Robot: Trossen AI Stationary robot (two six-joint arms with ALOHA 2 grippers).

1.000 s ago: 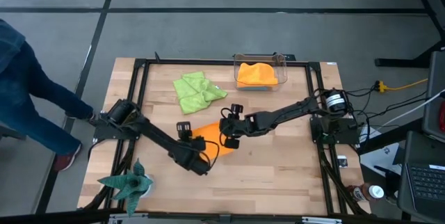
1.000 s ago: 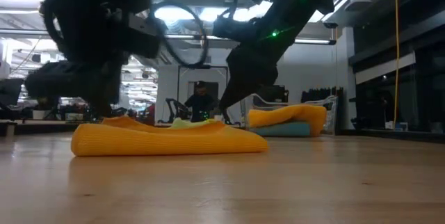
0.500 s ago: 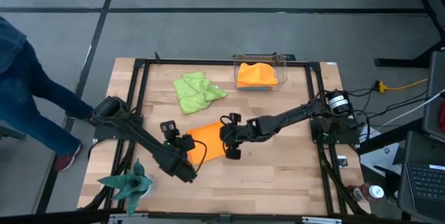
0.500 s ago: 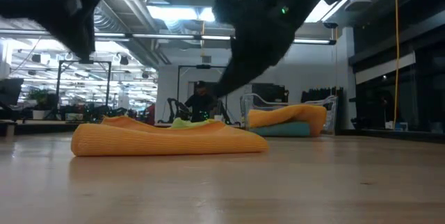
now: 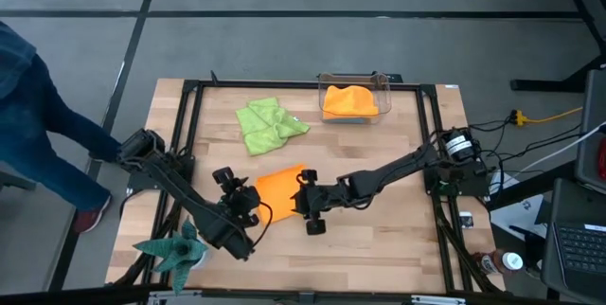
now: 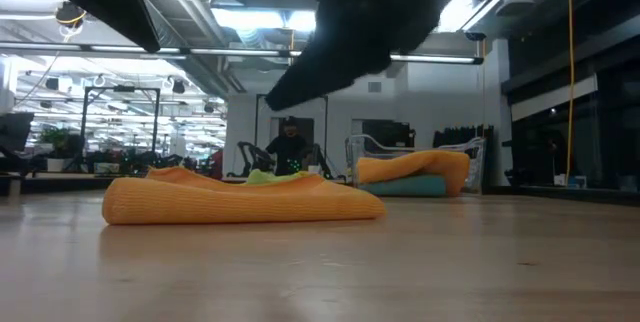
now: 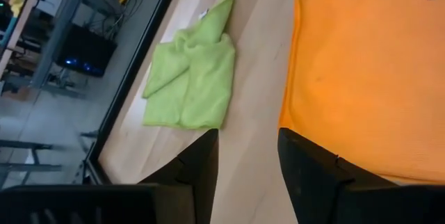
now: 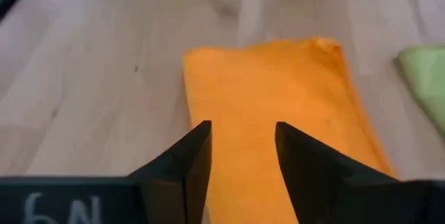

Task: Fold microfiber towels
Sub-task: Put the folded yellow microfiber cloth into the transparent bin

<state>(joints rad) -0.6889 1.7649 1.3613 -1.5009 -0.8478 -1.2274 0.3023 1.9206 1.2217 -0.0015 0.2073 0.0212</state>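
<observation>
The folded orange towel (image 5: 279, 188) lies flat mid-table, long axis running between the two grippers. Left gripper (image 7: 245, 161) and right gripper (image 8: 242, 156) both gape, empty.

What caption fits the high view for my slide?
Both open grippers, left and right, flank a folded orange towel mid-table.
</observation>
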